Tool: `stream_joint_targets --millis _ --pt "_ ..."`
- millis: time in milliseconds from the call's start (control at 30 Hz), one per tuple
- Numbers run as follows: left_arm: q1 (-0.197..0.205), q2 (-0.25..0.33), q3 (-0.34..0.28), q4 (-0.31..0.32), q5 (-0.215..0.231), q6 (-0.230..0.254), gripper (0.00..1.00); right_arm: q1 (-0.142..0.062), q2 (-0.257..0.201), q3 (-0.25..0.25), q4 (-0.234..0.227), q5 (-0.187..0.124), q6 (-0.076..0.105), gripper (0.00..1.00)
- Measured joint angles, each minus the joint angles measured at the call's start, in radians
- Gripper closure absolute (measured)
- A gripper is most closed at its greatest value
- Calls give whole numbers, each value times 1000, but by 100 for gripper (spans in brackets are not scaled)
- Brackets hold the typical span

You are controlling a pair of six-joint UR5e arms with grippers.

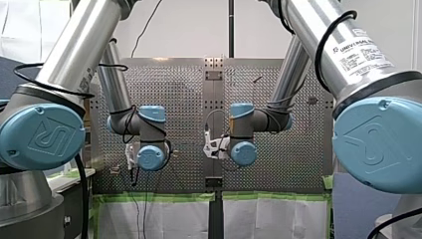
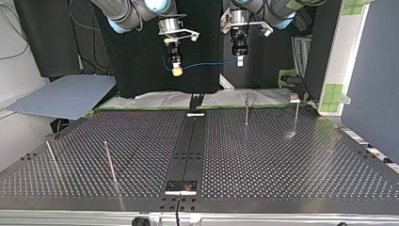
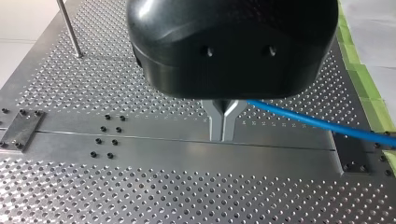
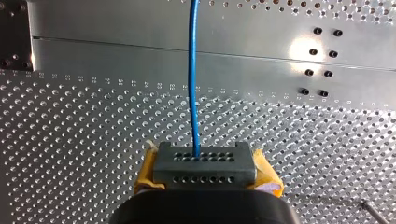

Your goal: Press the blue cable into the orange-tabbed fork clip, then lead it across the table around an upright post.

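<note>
Blue cable [image 2: 207, 64] joins left tool [image 2: 239, 60], right tool [image 2: 177, 71]: top view only.

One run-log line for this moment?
left gripper: shut on blue cable | right gripper: holding orange-tabbed fork clip | blue cable: strung between both, above perforated table | upright post: not yet rounded

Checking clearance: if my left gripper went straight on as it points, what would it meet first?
Likely the table's smooth centre plate below my left gripper; nothing shows between, though the gap is hard to judge.
</note>
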Motion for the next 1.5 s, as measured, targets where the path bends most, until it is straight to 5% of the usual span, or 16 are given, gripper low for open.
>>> stream_joint_targets --millis 633,800,1133,1500 --pt "4 14 -1 -26 26 17 99 3 3 -3 3 3 -1 100" --pt "4 18 -1 -68 46 24 99 37 37 -36 37 37 -3 100" --pt "5 18 -2 -127 49 25 99 136 130 -61 141 141 -3 100" --pt "8 27 0 -110 39 6 99 148 136 -58 185 183 1 100"
